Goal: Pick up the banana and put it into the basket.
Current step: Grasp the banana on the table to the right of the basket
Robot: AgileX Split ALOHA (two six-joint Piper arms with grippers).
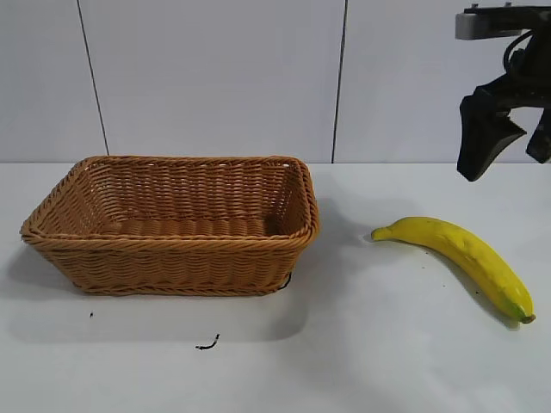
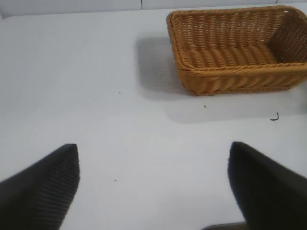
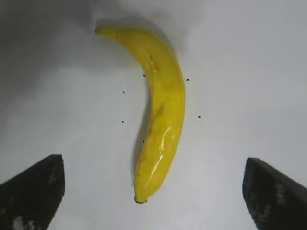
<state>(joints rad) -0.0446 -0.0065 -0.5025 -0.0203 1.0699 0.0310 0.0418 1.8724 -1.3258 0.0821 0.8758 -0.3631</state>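
Note:
The yellow banana (image 1: 465,256) lies on the white table at the right, apart from the basket. It also shows in the right wrist view (image 3: 162,108), lying free on the table. The woven wicker basket (image 1: 172,249) stands at the left, empty; it also shows in the left wrist view (image 2: 230,67). My right gripper (image 1: 508,142) hangs high above the banana, open and empty; in its own view the gripper (image 3: 153,191) has fingers spread wide. My left gripper (image 2: 153,184) is open and empty over bare table, away from the basket, and is out of the exterior view.
A small dark scrap (image 1: 207,345) lies on the table in front of the basket. A white panelled wall stands behind the table.

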